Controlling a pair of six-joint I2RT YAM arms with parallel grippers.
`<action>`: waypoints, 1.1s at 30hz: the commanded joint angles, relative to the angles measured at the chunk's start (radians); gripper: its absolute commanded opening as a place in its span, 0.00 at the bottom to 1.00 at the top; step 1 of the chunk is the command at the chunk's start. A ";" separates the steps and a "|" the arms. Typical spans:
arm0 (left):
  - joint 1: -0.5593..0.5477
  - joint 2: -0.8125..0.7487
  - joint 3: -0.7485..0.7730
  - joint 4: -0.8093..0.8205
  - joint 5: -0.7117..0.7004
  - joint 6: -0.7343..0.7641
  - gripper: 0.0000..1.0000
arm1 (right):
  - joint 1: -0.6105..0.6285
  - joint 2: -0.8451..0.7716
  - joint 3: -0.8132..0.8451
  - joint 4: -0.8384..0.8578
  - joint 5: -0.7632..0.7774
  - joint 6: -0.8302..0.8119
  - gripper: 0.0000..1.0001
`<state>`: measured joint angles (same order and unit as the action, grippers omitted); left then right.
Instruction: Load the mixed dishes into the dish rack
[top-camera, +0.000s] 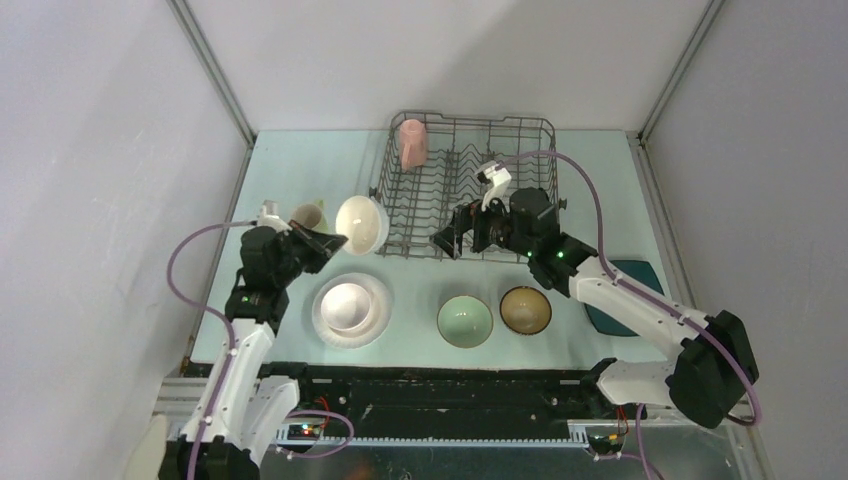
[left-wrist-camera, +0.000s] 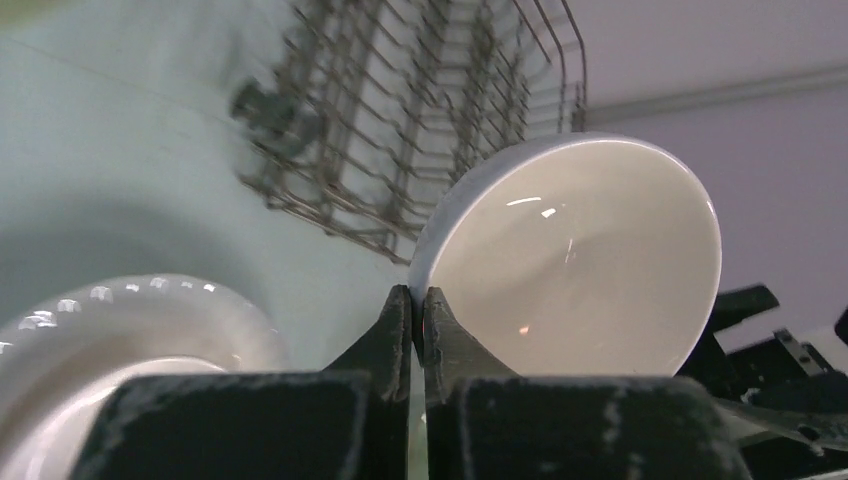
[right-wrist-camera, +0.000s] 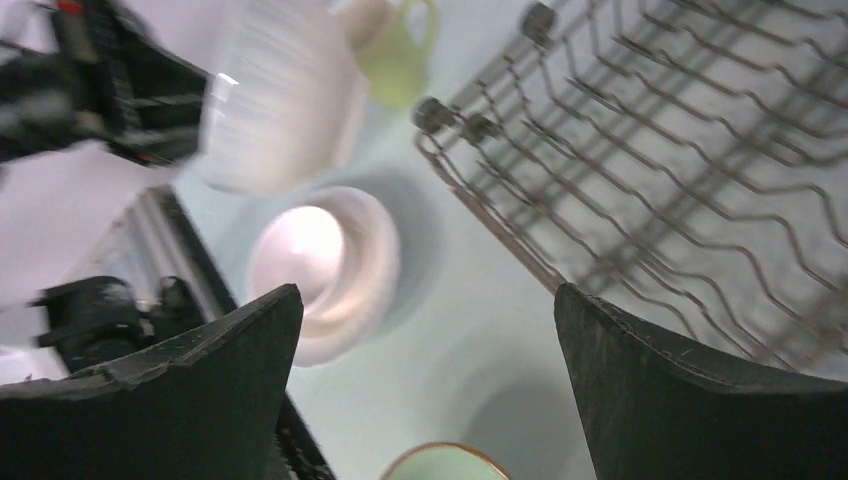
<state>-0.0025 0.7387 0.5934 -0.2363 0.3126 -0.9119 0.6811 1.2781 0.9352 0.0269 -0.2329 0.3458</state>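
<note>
Above table (top-camera: 420, 285): white bowl (top-camera: 362, 224) tipped, mouth facing left pincer (top-camera: 341, 240).

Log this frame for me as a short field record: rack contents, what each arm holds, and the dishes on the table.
rack contents: pink mug at far left of dish rack; no other dish seen
left jaws: shut on rim of white bowl, tilted, beside rack's near-left corner
right jaws: open, empty, by rack's near edge
not in rack: yellow-green mug; pale pink bowl on round white plate; pale green bowl; brown bowl; dark teal plate, partly under right arm
</note>
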 joint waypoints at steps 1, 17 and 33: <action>-0.060 0.028 0.008 0.320 0.202 -0.132 0.00 | 0.002 -0.028 -0.028 0.277 -0.176 0.148 1.00; -0.104 0.096 0.023 0.382 0.219 -0.163 0.00 | 0.098 0.119 -0.009 0.560 -0.172 0.379 1.00; -0.116 0.097 0.017 0.400 0.260 -0.164 0.00 | 0.145 0.198 0.053 0.535 -0.066 0.377 0.94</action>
<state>-0.1059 0.8490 0.5701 0.0566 0.5186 -1.0477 0.8112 1.4754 0.9272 0.5167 -0.3470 0.7330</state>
